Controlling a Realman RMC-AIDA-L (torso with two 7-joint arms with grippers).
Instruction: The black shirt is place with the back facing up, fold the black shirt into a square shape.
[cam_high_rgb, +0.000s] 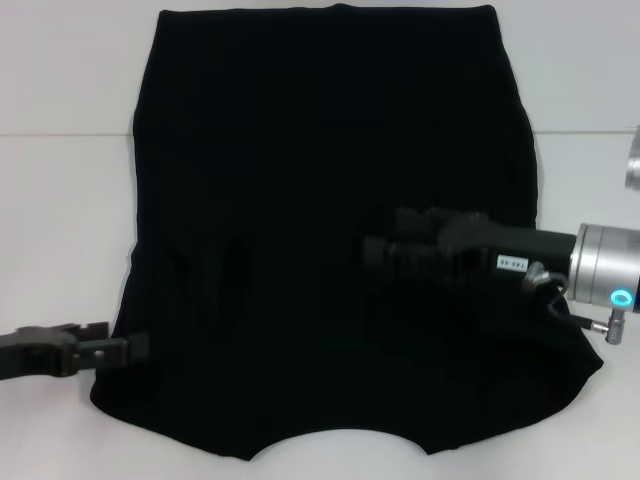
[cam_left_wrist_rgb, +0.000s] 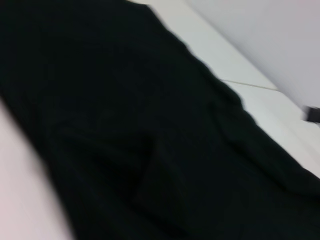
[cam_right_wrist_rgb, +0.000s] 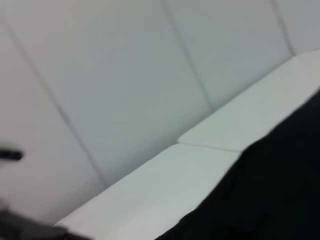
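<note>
a: nearest to us, along the bottom of the head view, we see the curved near edge of the black shirt (cam_high_rgb: 330, 250). our left gripper (cam_high_rgb: 130, 347) sits at lower left, right at the cloth's corner – its tips meet the shirt's edge, but we cannot tell whether they are spread or pinching it.

b: agreed. a little farther in, our right gripper (cam_high_rgb: 375, 250) reaches from the right edge of the frame across to mid-shirt, lying over the dark cloth. black on black, so we cannot tell its finger state either.

a: where does the shirt itself lie?

b: it fills the middle of the frame, from the bottom edge up to the top, on the white table (cam_high_rgb: 60, 230). both side edges run fairly straight with no sleeves sticking out, so we judge the sleeves may already be tucked in. a soft crease shows left of centre.

a: so how far along are we?

b: partway, by our guess – the outline is a tall block, wider near us, not yet a square. the lengthwise fold, near end toward far end, looks to be what's left.

a: anything in the way?

b: little. a seam in the table crosses behind the shirt in the upper half. at the far right edge a bit of silver metal (cam_high_rgb: 633, 160) pokes in; we cannot tell what it is. the left wrist view shows shirt, table, pale wall and a dark gripper fingertip, the right wrist view a corner of cloth (cam_right_wrist_rgb: 280, 190) and pale wall.
</note>
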